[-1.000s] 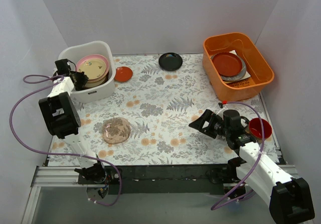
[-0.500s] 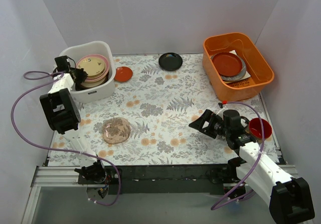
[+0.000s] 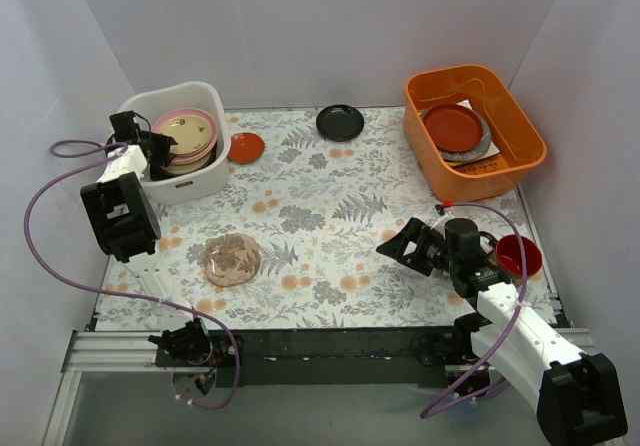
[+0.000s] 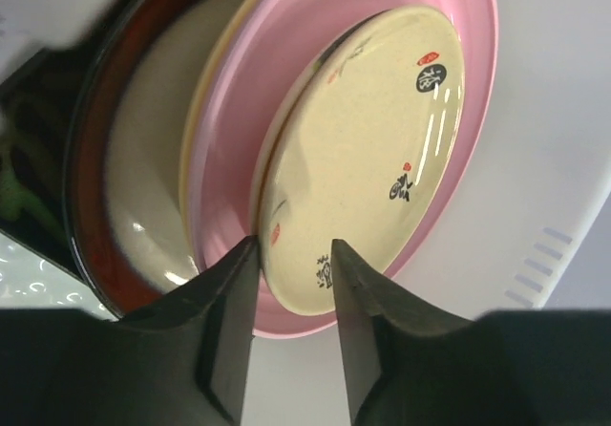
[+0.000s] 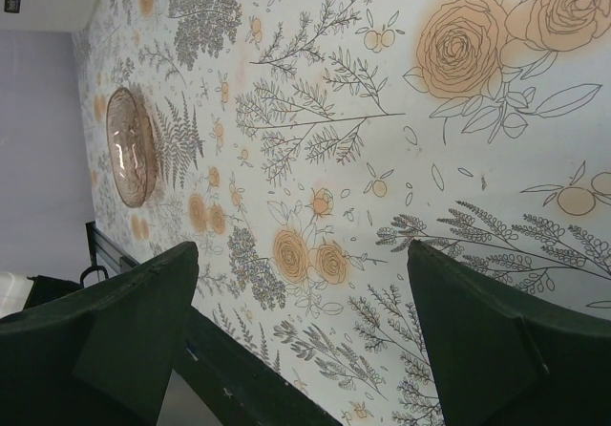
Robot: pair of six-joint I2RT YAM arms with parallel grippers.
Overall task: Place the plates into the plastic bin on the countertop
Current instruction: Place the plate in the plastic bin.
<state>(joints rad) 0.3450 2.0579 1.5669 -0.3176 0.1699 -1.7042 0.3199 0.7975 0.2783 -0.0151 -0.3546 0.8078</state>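
Grey ferns and little orange flowers cover the countertop (image 3: 330, 191), and from where I stand the action is all at its far left corner, where the white plastic bin (image 3: 190, 184) sits. The left gripper (image 3: 160, 151) reaches in over the bin's left rim. The wrist view shows its two fingers (image 4: 224, 321) drawn close on either side of the beige plate (image 4: 372, 159), starting to open at its edge. Half a second ago that plate already lay on the stack. Now it still lies nested inside the pink plate (image 4: 458, 53), which itself sits on a cream plate with a red rim (image 4: 143, 187). So this plate looks as good as delivered. I would guess all that remains for it is to let go and draw the arm back out without dragging the stack along. Three more dishes wait on the countertop. The orange-red plate (image 3: 246, 147) lies just to the right of the bin, the black plate (image 3: 340, 122) is at the far edge, and the brown floral plate (image 3: 232, 259) is near the left arm. Over on the right, the right gripper (image 3: 398, 241) has not moved in the last second. It hovers empty above the bare pattern with its fingers spread wide, and a red mug (image 3: 518, 255) stands just beside that arm. An orange tub (image 3: 520, 126) at the far right holds more dishes.
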